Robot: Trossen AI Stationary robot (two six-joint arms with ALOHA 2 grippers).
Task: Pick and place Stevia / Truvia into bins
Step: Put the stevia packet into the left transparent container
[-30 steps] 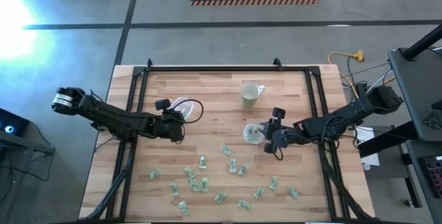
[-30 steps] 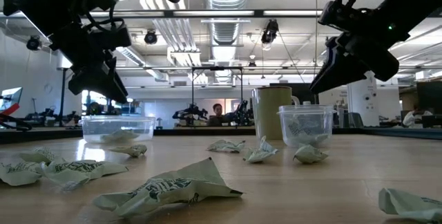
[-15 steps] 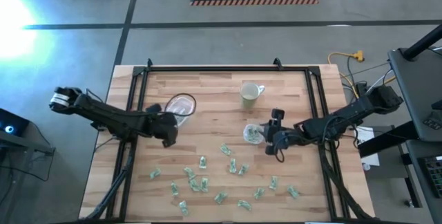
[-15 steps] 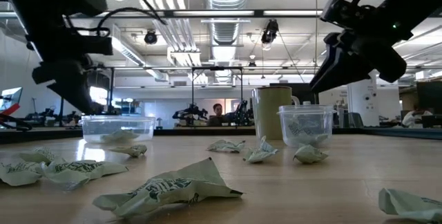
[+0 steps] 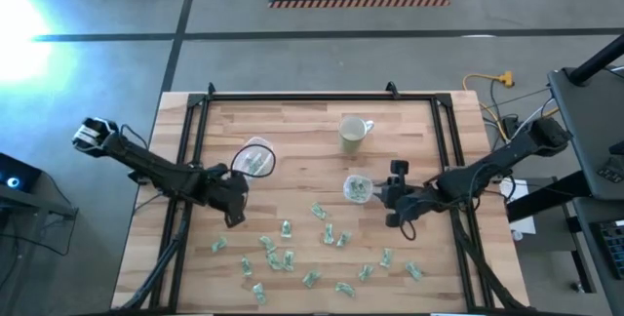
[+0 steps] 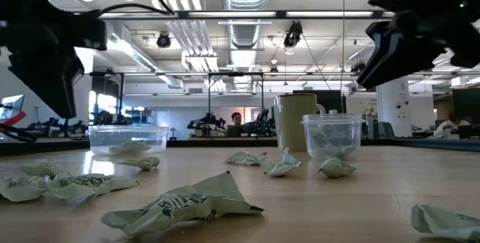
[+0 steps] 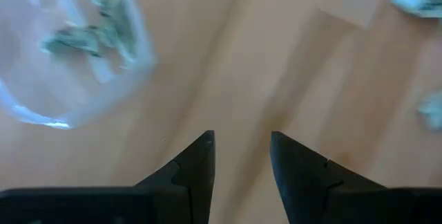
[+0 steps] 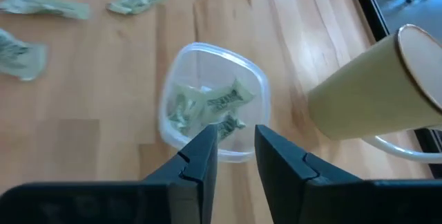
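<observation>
Left arm comes in from the table's left edge, stretched low and diagonal across the rail. Left gripper (image 5: 234, 209) hangs over bare wood, just below the wide bin (image 5: 254, 158) in the high view and apart from it. Left fingers (image 7: 195, 163) stand apart with a clear gap, nothing between them. Wide bin holds a few packets.

Right arm reaches in from the right edge, also low and nearly level, elbow out over the right rail. Right gripper (image 5: 399, 209) sits just beside the small bin (image 5: 357, 189), on its right, not touching. Right fingers (image 8: 200, 156) are narrow, gap open, empty. In its wrist view the small bin (image 8: 213, 101) lies straight ahead of the tips with several packets inside, mug (image 8: 376, 92) next to it.

Loose packets (image 5: 285, 228) are scattered over the table's near half, between and below the two grippers. Mug (image 5: 353, 133) stands upright behind the small bin. In the low view both bins stand on the table (image 6: 375, 175), grippers above them.
</observation>
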